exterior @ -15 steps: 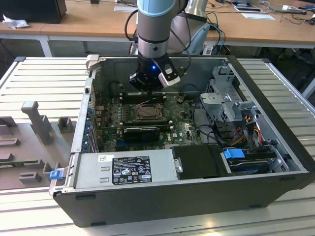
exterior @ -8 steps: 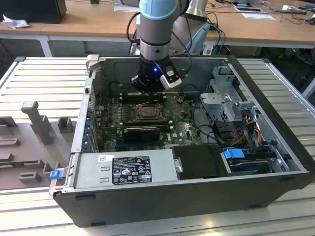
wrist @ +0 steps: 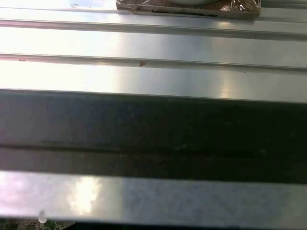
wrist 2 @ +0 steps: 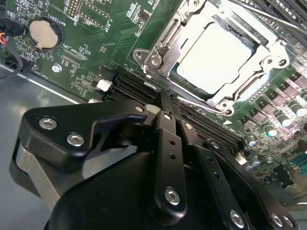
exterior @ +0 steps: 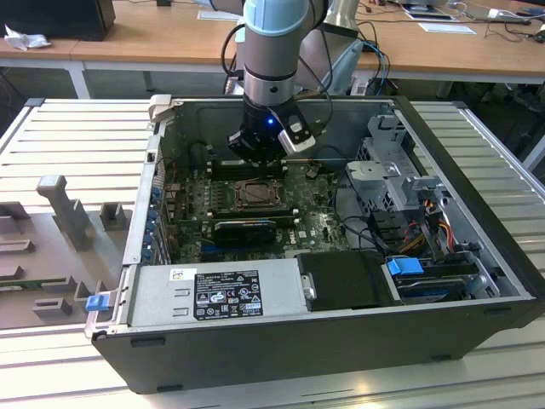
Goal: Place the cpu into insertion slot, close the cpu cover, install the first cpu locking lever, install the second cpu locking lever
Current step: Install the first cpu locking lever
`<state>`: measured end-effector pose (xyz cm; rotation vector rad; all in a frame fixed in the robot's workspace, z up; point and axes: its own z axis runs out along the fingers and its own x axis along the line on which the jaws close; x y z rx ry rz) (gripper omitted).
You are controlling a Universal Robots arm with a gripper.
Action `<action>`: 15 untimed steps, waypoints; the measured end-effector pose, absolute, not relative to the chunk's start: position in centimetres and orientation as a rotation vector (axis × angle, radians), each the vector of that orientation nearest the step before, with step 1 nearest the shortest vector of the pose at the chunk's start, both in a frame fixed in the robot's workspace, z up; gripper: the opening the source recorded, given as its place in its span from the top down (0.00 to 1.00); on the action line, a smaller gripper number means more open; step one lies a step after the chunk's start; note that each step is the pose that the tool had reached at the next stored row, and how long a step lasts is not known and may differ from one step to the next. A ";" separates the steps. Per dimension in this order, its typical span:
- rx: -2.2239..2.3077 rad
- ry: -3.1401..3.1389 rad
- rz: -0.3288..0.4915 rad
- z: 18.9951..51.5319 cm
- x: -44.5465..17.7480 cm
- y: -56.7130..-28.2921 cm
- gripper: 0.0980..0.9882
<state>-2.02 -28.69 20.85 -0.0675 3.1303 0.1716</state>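
While computer case (exterior: 341,341) lies open on ribbed metal table (exterior: 77,136), wooden desks (exterior: 145,43) behind

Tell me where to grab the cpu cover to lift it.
Probably by a side rail of the cover, coming from above. It lies flat around the cpu, so its face gives no hold; only the thin outer edges of the frame look free enough to pinch.

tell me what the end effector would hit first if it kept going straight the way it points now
Probably the long black card slots on the motherboard: in the second wrist view the end effector tips sit right over them, just short of the cpu cover and cpu. Depth is hard to judge.
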 end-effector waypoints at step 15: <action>-0.062 3.132 0.151 20.4 -1.6 -28.7 0.99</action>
